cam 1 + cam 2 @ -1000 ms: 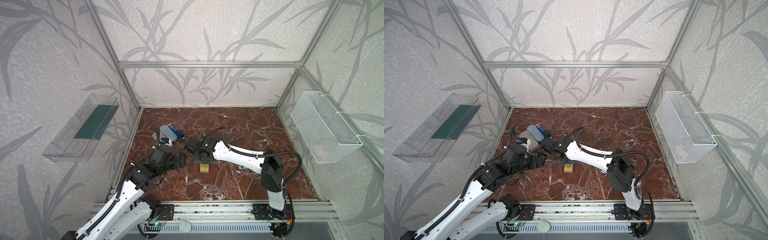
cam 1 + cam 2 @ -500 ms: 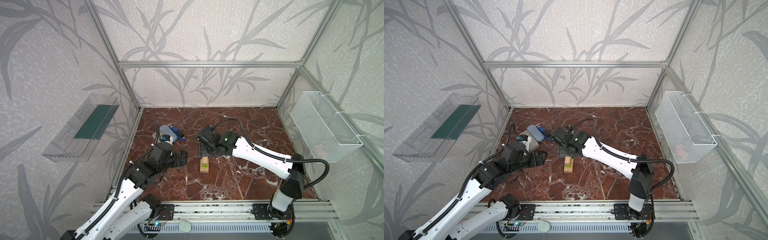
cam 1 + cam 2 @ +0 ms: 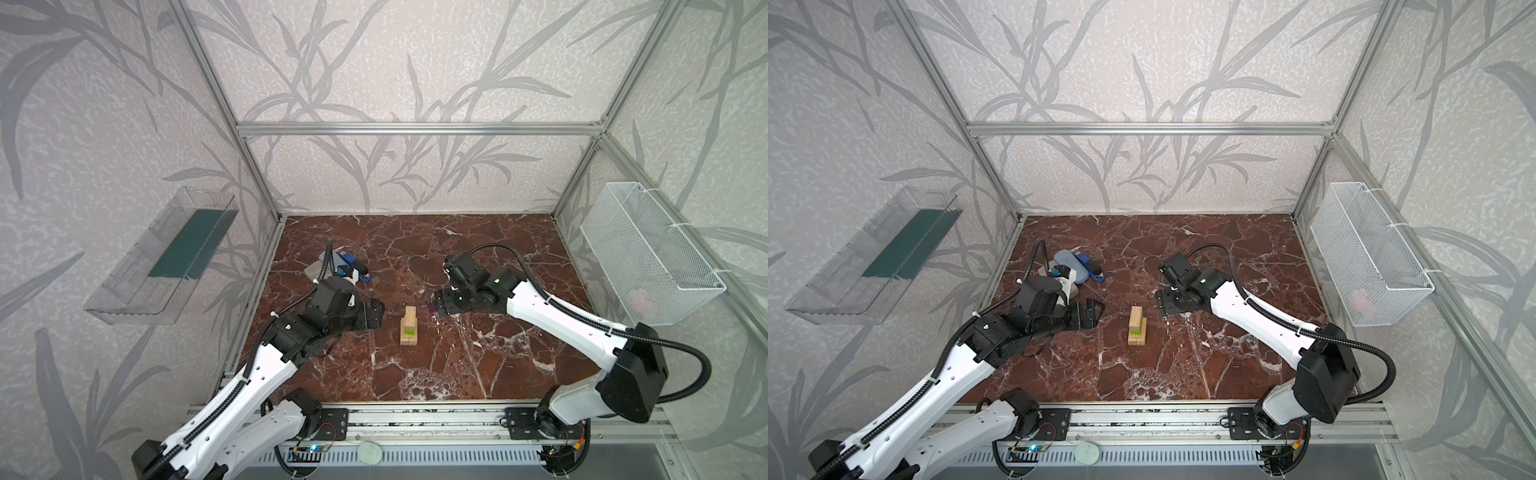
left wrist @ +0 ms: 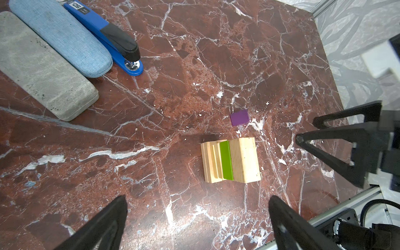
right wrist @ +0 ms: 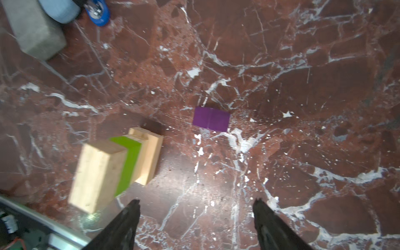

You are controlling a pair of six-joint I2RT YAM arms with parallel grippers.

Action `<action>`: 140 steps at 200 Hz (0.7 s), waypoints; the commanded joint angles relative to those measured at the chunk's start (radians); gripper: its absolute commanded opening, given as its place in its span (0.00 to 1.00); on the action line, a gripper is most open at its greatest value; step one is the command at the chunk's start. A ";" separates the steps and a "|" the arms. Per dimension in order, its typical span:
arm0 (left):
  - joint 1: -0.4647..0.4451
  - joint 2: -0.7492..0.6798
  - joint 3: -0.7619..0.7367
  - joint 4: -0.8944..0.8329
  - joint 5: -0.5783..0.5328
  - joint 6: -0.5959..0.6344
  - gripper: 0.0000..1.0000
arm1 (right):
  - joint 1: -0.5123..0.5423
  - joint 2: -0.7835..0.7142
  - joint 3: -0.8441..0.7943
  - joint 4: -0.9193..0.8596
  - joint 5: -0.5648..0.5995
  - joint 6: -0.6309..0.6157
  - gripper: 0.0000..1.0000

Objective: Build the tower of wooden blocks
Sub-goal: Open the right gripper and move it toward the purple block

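1. A clear tray (image 3: 162, 257) hangs on the left wall, with a dark green strip inside it.
2. At the left rear of the desk (image 3: 415, 374) lie a grey case (image 4: 43, 71), a blue-grey case (image 4: 62, 36) and a blue-and-black stapler (image 4: 108, 36), side by side and close together.
3. The left tool (image 3: 375, 315) is well above the desk, just left of the tower and apart from it. It is released: its wrist view shows the fingers (image 4: 112, 216) spread wide with nothing between them.
4. The tower (image 3: 409, 328) stands near the middle of the desk. It has pale wood blocks (image 4: 211, 161) in stepped layers below, then a lime-green brick (image 4: 226, 160), then pale wood on top. Neither tool touches it.
5. The purple block (image 5: 211, 119) lies flat on the desk, right of the tower and a little behind it (apart from the stack, not on it).
6. The right tool (image 5: 196, 201) is released too, its fingers spread and empty. The purple block lies just ahead of its fingertips, not between them.
7. A white wire basket (image 3: 648, 257) hangs on the right wall, holding something pinkish that is too blurred to name.
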 commanded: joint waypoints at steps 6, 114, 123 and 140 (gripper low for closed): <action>0.006 0.015 0.035 0.041 -0.014 0.011 1.00 | -0.024 0.020 -0.052 0.062 -0.040 -0.143 0.83; 0.011 0.068 0.059 0.078 -0.078 0.005 0.99 | -0.060 0.344 0.060 0.060 -0.042 -0.292 0.84; 0.012 0.068 0.061 0.075 -0.085 0.005 0.99 | -0.060 0.359 0.068 0.065 -0.041 -0.298 0.84; 0.014 0.068 0.064 0.069 -0.096 0.008 0.99 | -0.063 0.387 0.088 0.055 -0.016 -0.307 0.84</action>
